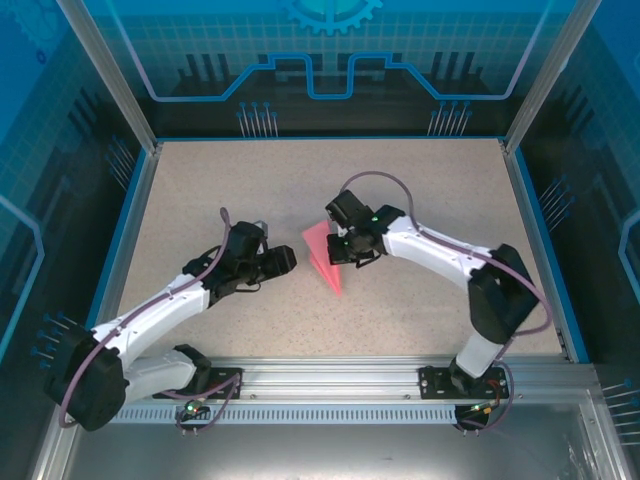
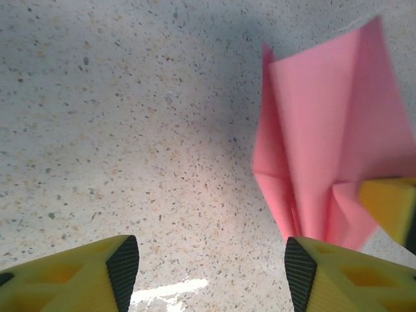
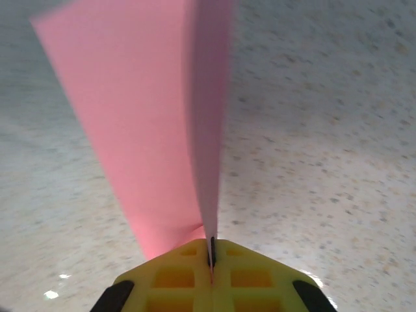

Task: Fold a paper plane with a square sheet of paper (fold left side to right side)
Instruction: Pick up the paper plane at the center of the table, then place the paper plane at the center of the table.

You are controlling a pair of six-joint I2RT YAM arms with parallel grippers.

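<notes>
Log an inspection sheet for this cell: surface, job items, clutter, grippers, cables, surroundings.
Surface: table, speckled beige, flat.
Job's things: pink plane, folded and creased, between the two grippers.
Clutter: nothing seen.
Grippers: left gripper open, beside the plane; right gripper shut on the plane's edge.
Cables: purple cable looped along each arm.
Surroundings: blue walls; metal rail under the bases.

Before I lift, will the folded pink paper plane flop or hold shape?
Probably light and floppy: the folded pink paper plane is thin, flaps splaying. Its creases likely stiffen it lengthwise. Pinched at one end by the right fingers, it may swing.
</notes>
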